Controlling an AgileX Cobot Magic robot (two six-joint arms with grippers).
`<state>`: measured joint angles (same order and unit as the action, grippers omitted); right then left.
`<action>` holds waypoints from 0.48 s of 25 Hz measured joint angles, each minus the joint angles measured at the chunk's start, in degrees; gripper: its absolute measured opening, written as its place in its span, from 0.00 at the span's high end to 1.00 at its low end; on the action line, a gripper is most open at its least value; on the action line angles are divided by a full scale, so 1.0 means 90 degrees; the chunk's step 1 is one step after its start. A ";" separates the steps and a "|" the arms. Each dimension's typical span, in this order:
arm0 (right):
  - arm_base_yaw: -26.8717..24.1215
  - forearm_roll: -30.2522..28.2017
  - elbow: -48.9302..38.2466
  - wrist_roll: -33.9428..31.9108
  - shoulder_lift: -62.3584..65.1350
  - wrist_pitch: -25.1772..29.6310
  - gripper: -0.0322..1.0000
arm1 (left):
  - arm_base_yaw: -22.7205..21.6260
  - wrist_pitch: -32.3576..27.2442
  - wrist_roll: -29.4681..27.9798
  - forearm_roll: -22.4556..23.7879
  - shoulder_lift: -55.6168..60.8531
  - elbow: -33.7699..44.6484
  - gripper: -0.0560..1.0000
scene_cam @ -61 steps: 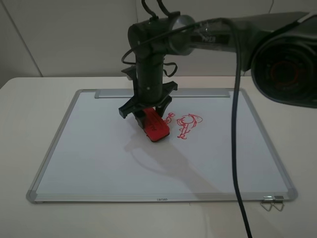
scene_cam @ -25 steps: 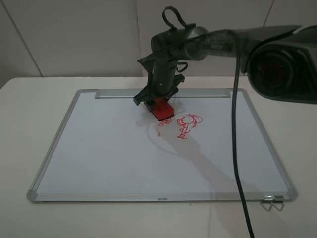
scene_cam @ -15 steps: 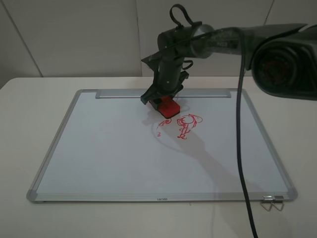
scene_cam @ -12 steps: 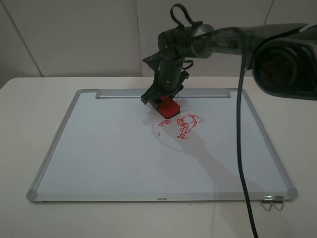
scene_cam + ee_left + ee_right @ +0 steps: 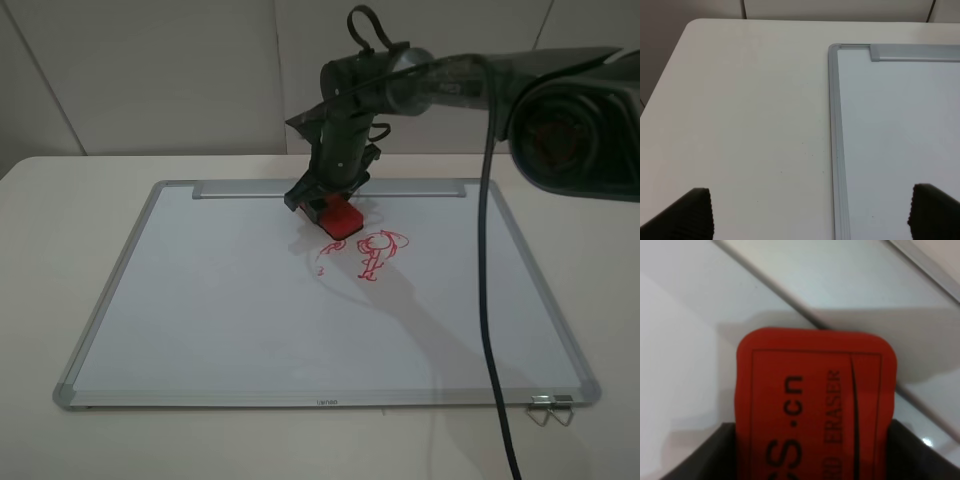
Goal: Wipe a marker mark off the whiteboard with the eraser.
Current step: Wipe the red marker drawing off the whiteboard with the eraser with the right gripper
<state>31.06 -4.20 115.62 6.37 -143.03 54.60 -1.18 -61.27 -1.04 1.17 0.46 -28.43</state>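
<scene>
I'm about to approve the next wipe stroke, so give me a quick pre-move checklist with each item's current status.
1. Right tool shut on the red rectangular eraser: ok.
2. Small red stick-figure marker mark fully wiped: not ok, fragments show.
3. Eraser apart from the red hat-headed figure: ok.
4. Eraser felt flat on the white silver-framed whiteboard: cannot tell.
5. Left tool open, away from the drawings: ok.
</scene>
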 joint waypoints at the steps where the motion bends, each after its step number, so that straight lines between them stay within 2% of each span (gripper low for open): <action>1: 0.0027 0.0000 0.0000 0.0000 0.0000 0.0042 0.49 | 0.0000 0.0000 0.0000 0.0000 0.0000 0.0000 0.21; 12: 0.0364 0.0423 0.0000 0.0025 0.0000 0.0481 0.49 | 0.0000 0.0000 0.0000 0.0000 0.0000 0.0000 0.21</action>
<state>34.34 -0.39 115.62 6.60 -143.03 58.92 -1.18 -61.27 -1.04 1.17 0.46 -28.43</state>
